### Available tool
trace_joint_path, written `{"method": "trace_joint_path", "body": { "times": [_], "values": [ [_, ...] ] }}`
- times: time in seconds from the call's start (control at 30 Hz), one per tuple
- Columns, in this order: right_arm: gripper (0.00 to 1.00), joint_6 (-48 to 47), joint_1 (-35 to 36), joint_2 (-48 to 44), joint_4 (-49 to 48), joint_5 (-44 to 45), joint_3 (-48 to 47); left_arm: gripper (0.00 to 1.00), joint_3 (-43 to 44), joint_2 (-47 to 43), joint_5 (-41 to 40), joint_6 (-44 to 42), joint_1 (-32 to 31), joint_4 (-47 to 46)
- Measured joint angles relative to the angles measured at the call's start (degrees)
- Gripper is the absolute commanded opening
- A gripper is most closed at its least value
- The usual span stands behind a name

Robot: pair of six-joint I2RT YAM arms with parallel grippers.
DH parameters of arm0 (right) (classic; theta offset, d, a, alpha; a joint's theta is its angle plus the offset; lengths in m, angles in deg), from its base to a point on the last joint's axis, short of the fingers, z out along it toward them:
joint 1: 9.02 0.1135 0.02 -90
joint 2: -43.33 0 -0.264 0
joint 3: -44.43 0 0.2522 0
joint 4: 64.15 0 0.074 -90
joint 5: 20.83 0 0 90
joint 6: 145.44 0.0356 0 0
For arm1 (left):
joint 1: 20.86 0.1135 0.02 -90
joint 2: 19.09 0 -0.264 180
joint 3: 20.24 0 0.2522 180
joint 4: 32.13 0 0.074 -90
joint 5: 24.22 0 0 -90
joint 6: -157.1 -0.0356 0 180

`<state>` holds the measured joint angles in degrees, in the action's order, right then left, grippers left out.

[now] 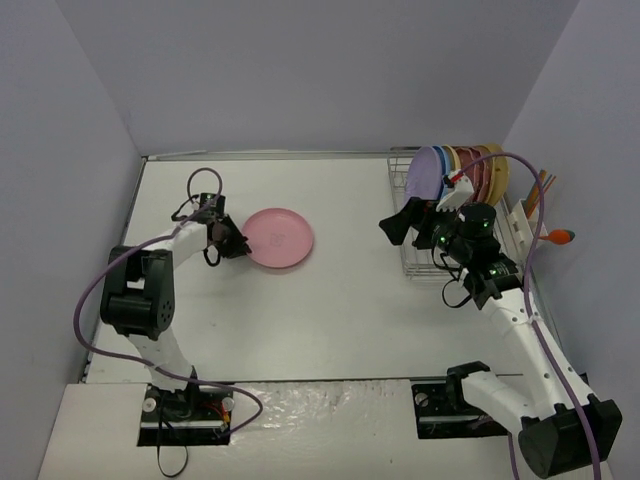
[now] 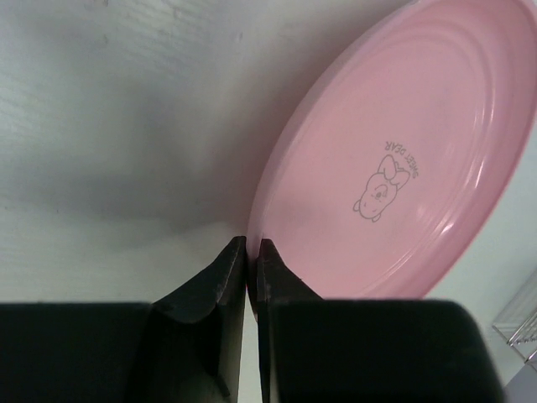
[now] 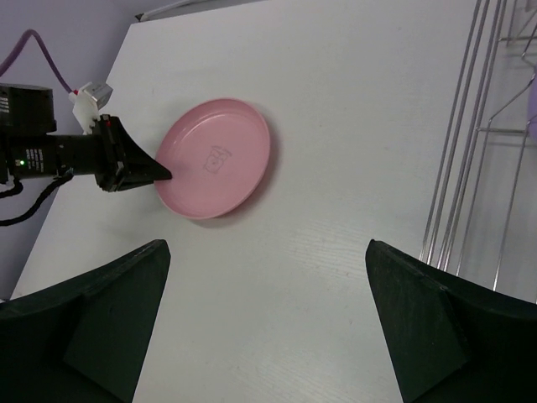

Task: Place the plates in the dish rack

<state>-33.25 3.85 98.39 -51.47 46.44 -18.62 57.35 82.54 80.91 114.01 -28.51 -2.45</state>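
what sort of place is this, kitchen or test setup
Probably a robot test cell, not a kitchen: bare walls box in a white table, two arms are bolted at its near edge, and the only kitchenware is a wire dish rack of plates, a holder of utensils and one pink plate.

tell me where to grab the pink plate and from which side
Take the pink plate by its raised left rim, coming in low from the left. It sits face up, too wide to span, so only the rim fits a pinch; the left gripper is shut there.
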Motion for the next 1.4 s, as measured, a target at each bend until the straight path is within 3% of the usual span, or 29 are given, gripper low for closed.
{"method": "trace_joint_path", "body": {
  "times": [0.33,0.57,1.03,1.17,1.4],
  "values": [
    [1.0,11.19,9.39,11.58,-8.47,-0.69,2.42,0.0,-6.55,-16.34,2.06,0.27,-5.16,1.91],
    [0.99,13.56,10.55,22.07,-10.92,-0.74,0.61,0.0,-6.88,-26.77,3.65,1.67,-6.85,1.6],
    [0.87,15.17,13.18,27.16,-16.75,-5.51,-4.64,0.0,-10.31,-29.57,4.57,3.4,-9.31,1.3],
    [0.76,15.23,13.21,27.42,-16.8,-6.17,-4.62,0.0,-10.31,-29.57,5.14,3.68,-9.47,0.14],
    [0.35,14.88,13.21,28.43,-17.38,-7.22,-4.62,0.0,-10.31,-29.57,7.15,4.12,-10.12,-1.69]
  ]
}}
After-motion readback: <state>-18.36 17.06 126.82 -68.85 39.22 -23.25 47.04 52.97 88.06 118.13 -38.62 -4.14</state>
